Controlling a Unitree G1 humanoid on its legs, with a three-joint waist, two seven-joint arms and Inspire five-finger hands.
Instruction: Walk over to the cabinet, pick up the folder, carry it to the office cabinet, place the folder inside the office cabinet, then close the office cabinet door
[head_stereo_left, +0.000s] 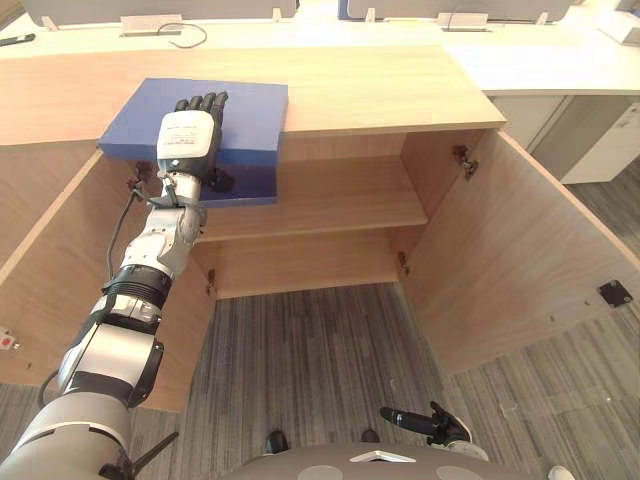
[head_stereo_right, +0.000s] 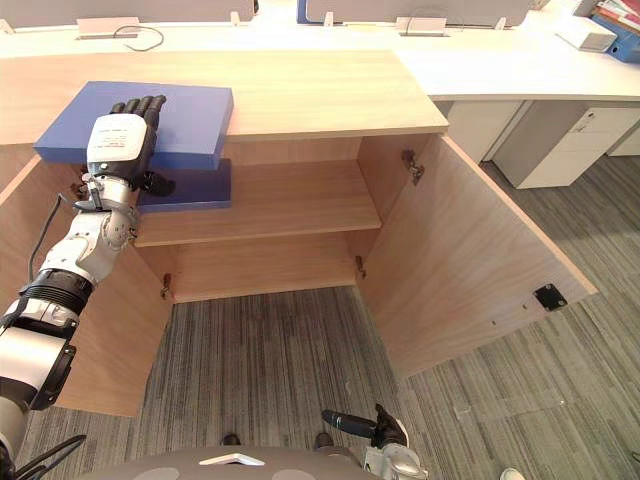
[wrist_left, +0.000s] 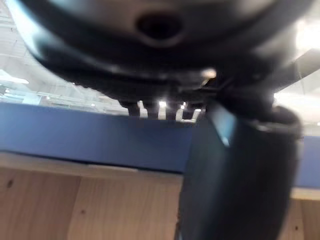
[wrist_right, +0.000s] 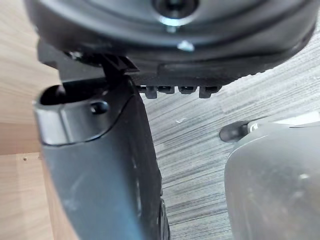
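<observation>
A blue folder (head_stereo_left: 250, 110) lies on the wooden cabinet top (head_stereo_left: 380, 90) at its left, jutting out over the front edge. My left hand (head_stereo_left: 187, 140) grips that overhanging edge, with its fingers flat on top and the thumb (head_stereo_left: 218, 180) tucked underneath. In the left wrist view the folder's blue edge (wrist_left: 100, 145) runs between the fingers and the thumb (wrist_left: 235, 175). Below it the office cabinet stands open, with another blue folder on the shelf (head_stereo_left: 330, 200) inside, at its left. My right hand (head_stereo_left: 425, 422) hangs low over the floor, open and holding nothing.
Both cabinet doors stand wide open: the right door (head_stereo_left: 520, 270) swings far out over the striped carpet (head_stereo_left: 320, 350), the left door (head_stereo_left: 40, 290) beside my arm. A white desk (head_stereo_left: 540, 60) with a cable runs behind, and white drawer units (head_stereo_left: 600, 140) stand at the right.
</observation>
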